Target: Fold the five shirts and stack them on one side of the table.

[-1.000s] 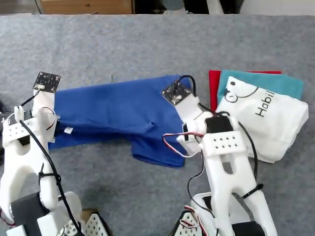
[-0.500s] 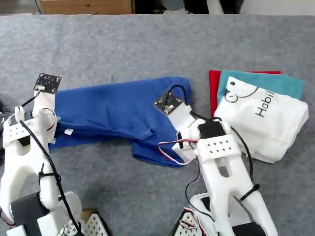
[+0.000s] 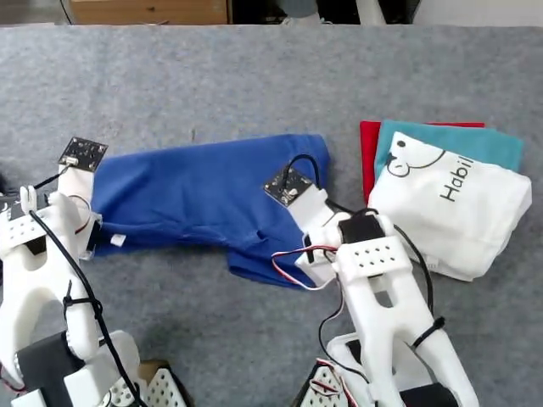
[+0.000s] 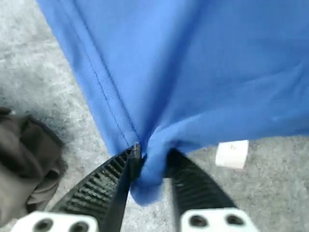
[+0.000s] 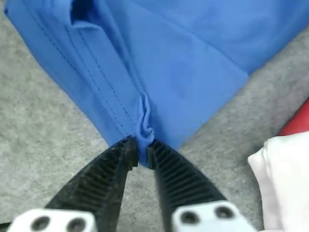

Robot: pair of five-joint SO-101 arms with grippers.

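Your grey felt table point(image 3: 254, 76) carries everything. Nearest you, your left pincer point(image 4: 152, 155) is clamped on the left edge of the blue shirt point(image 3: 204, 191), just beside a small white tag point(image 4: 231, 153). Your right pincer point(image 5: 141, 146) pinches a fold of the same shirt's hem toward its right end, jaws narrow on the cloth. The shirt lies spread between both arms. To the right sits a folded stack: white shirt point(image 3: 458, 212) on top, teal shirt point(image 3: 475, 140) beneath, red shirt point(image 3: 367, 153) peeking out at the edge.
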